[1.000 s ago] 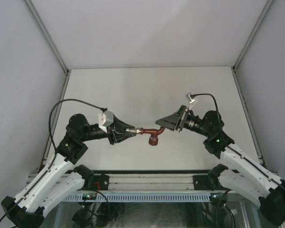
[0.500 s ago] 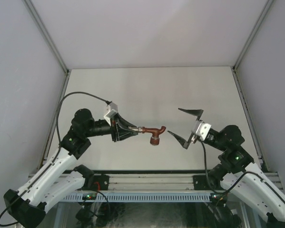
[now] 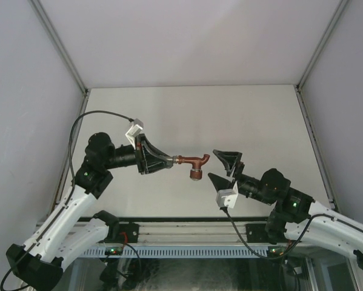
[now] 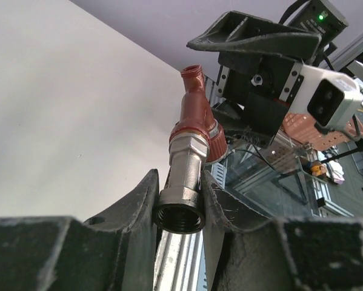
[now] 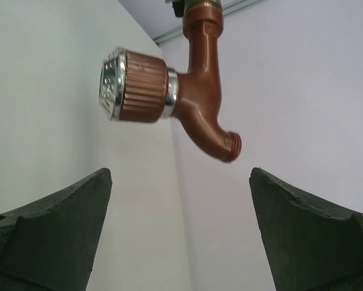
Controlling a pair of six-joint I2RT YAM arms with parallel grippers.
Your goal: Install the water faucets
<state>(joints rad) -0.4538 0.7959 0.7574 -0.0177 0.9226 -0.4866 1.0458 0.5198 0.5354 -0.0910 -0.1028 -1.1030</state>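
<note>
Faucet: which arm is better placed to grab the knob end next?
Right, likely. The left gripper is shut on the silver fitting, holding the faucet in the air; the right gripper is open, its jaws facing the knob with nothing held.

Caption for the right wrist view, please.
Open right gripper facing the red-brown faucet, not yet touching it.

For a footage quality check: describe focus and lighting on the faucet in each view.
Top external: soft even light, faucet small yet sharp. Left wrist: silver fitting crisp, with mild highlights. Right wrist: knob sharp, its chrome rim glinting.
</note>
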